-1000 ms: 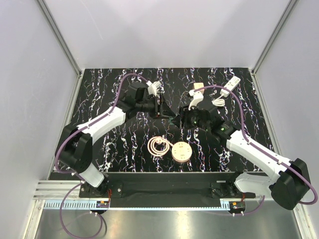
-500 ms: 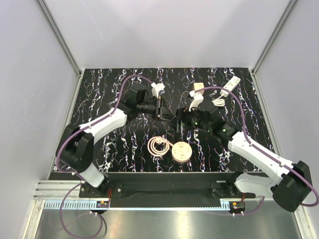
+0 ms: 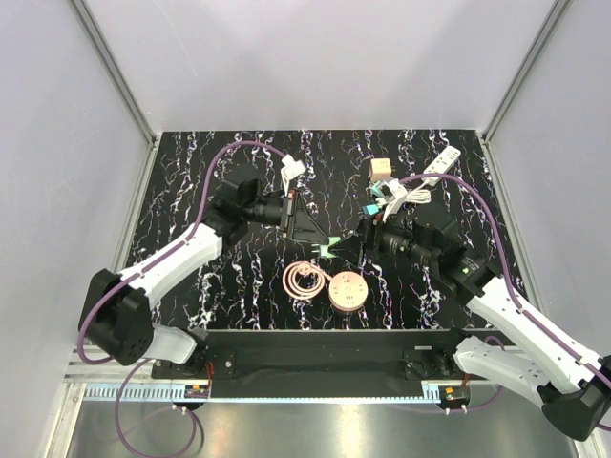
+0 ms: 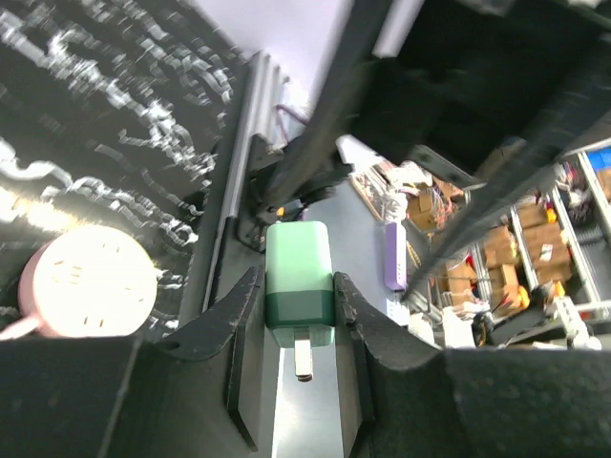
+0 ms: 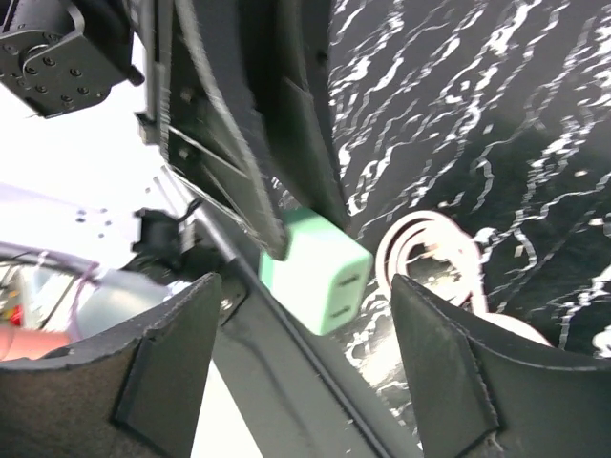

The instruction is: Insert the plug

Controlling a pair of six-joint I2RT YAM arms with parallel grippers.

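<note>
- The green plug is in the middle of the top view. The left gripper pinches it tight, with a prong poking out.
- A second ago the plug sat lower, between both grippers. Now the right gripper has let go and stands wide just beside it.
- The hand-over looks done. The round pink socket waits near, lower right of the plug.

Left arm and right arm: white shells, chunky black joints, matte black fingers, and a purple cable looping along each.
</note>
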